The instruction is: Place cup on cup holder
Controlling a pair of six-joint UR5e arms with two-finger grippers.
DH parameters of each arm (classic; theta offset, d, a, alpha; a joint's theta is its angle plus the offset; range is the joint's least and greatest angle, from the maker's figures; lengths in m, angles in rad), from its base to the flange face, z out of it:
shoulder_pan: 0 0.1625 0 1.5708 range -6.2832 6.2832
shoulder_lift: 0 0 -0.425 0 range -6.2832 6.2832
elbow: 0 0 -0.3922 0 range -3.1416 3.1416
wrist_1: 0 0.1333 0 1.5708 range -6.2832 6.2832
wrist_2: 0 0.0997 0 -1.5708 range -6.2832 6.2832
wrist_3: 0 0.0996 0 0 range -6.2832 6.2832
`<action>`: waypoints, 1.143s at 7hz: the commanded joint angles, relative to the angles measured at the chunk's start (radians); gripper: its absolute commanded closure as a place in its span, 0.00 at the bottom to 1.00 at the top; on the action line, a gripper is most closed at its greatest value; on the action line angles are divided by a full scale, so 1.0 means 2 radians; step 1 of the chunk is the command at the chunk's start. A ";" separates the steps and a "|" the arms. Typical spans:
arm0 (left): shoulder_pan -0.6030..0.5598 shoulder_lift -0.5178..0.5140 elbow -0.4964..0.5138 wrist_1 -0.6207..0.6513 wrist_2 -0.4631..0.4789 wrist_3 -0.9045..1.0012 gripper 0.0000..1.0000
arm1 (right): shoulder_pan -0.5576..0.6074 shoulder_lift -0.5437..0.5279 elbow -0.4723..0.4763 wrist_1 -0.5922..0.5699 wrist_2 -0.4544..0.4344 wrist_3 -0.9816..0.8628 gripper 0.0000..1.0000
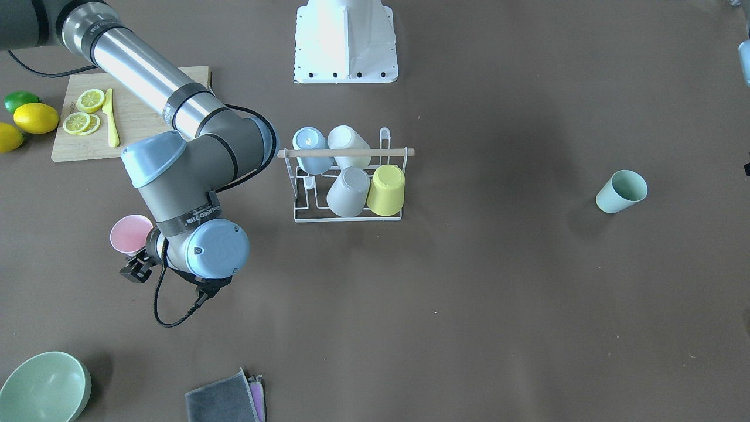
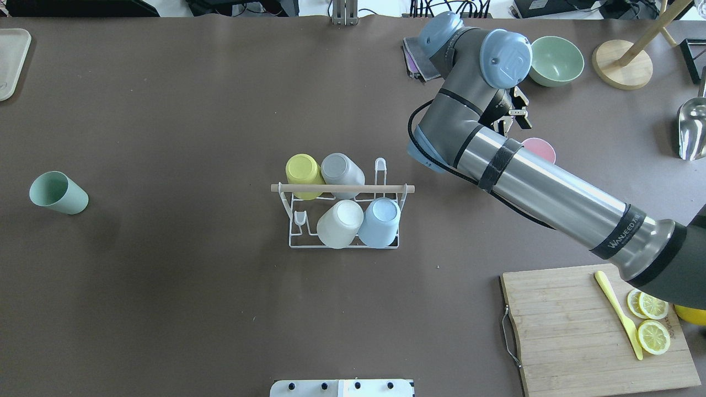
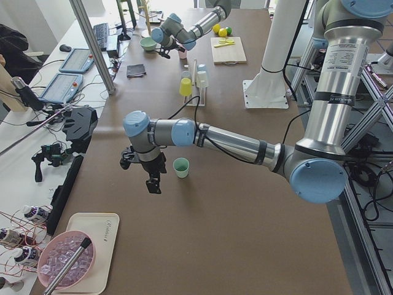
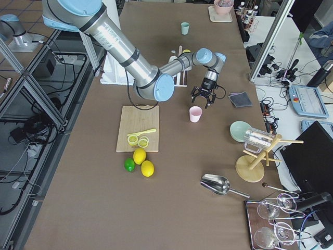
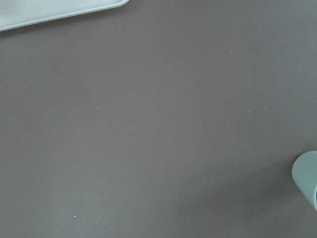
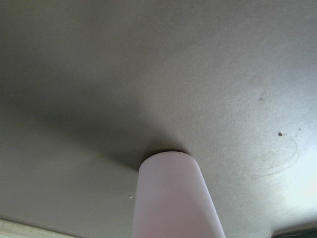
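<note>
at the right gripper (image 4: pixel 202 102) we read the fingers as spread and holding nothing. the wrist view shows no finger, only the pink cup (image 6: pixel 173 198) rising from its lower edge. we judge that the gripper hangs above and just beside this cup so that the jaws can drop either side of its wall. whether they are already level with the rim we cannot tell. the cup stands upright, mouth up, on the table (image 2: pixel 165 286), touching nothing else.

outward from there, the holder (image 2: pixel 292 242) sits mid-table, well apart from the pink cup. a yellow cup (image 2: pixel 303 171), a grey cup (image 2: pixel 342 171), a white cup (image 2: pixel 339 223) and a blue cup (image 2: pixel 380 220) are upturned on its prongs. we count two bare prongs: one (image 2: pixel 299 218) on the robot's side at the left end, one (image 2: pixel 379 165) on the far side at the right end. the latter is nearer the pink cup, so we judge it the likelier slot.

bare table lies between cup and holder. the rod (image 2: pixel 342 188) spans the rack's top, so we expect a cup must come in beside it, mouth down. the bowl (image 2: pixel 556 60) and cloth (image 2: pixel 416 60) lie beyond the gripper and the board (image 2: pixel 568 331) lies toward the robot. all three are off the straight path.

far to the left, the green cup (image 2: pixel 58 193) stands alone. the left gripper (image 3: pixel 151 184) hangs just beside it, and we cannot tell how its fingers stand.
</note>
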 commanded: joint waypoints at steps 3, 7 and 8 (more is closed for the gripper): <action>0.047 -0.072 0.090 0.017 -0.004 -0.045 0.02 | -0.029 0.005 -0.011 0.003 -0.052 -0.064 0.02; 0.086 -0.128 0.205 0.017 -0.077 -0.045 0.02 | -0.043 -0.005 -0.012 -0.003 -0.070 -0.072 0.09; 0.099 -0.134 0.219 0.017 -0.077 -0.045 0.02 | -0.046 -0.005 -0.012 -0.004 -0.076 -0.072 0.07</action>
